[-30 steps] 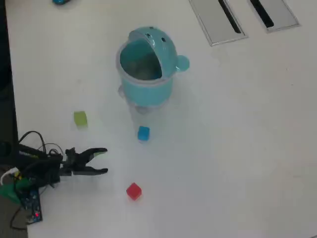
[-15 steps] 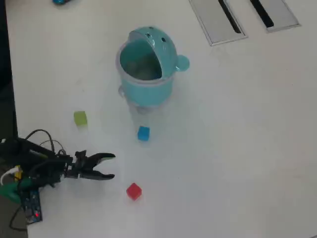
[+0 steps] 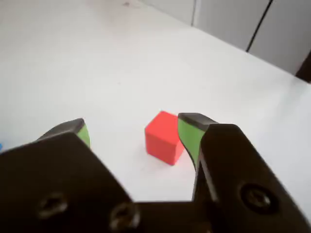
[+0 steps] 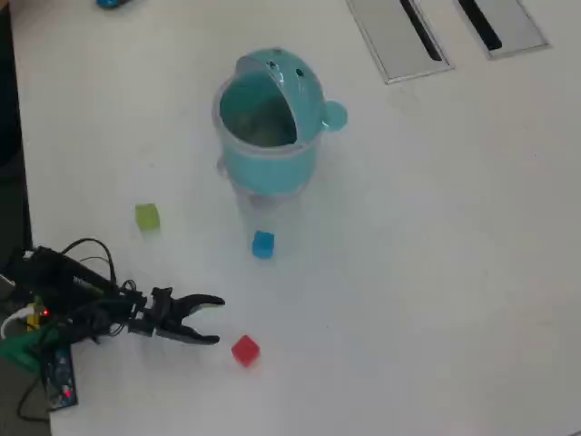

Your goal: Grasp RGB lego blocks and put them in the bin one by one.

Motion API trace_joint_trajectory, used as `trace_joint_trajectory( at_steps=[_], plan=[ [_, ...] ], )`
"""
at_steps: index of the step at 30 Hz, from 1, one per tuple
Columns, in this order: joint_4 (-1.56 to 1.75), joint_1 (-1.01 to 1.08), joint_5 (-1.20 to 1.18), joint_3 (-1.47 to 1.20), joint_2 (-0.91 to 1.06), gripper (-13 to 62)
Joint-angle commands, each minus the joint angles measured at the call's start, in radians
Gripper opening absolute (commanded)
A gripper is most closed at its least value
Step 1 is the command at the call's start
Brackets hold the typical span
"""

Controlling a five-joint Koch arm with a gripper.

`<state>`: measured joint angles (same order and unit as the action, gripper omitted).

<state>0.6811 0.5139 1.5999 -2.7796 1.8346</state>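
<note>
The red block [image 4: 244, 351] [image 3: 164, 137] lies on the white table, low in the overhead view. My gripper [image 4: 216, 320] [image 3: 132, 130] is open just left of it. In the wrist view the red block sits ahead of the jaws, close to the right green-padded fingertip [image 3: 187, 133]. The blue block [image 4: 262, 243] rests below the teal bin [image 4: 268, 123]. The yellowish-green block [image 4: 147, 216] lies to the left. The bin stands upright with its mouth open.
Two grey slotted panels [image 4: 399, 36] lie at the top right of the table. A circuit board and cables [image 4: 54, 372] sit at the arm's base by the table's left edge. A small blue object [image 4: 109, 4] shows at the top edge.
My arm has stretched down and to the right toward the red block, the gripper staying open. The blocks and bin have not moved.
</note>
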Motion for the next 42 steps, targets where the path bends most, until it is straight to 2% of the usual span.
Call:
trace_joint_trajectory(
  at_steps=[1, 9, 15, 20, 31, 42],
  plan=[
    [0.0, 0.028, 0.011, 0.069, -0.003, 33.0],
    [-0.052, 0.064, 0.043, 0.091, -0.002, 33.0],
    [-0.529, 0.054, 0.117, 0.245, 0.114, 33.0],
    [-0.634, 0.021, 0.112, 0.318, 0.141, 33.1],
    [-0.706, 0.067, 0.114, 0.554, -0.081, 33.5],
    [-1.223, 0.089, 0.15, 0.871, -0.14, 33.2]
  ],
)
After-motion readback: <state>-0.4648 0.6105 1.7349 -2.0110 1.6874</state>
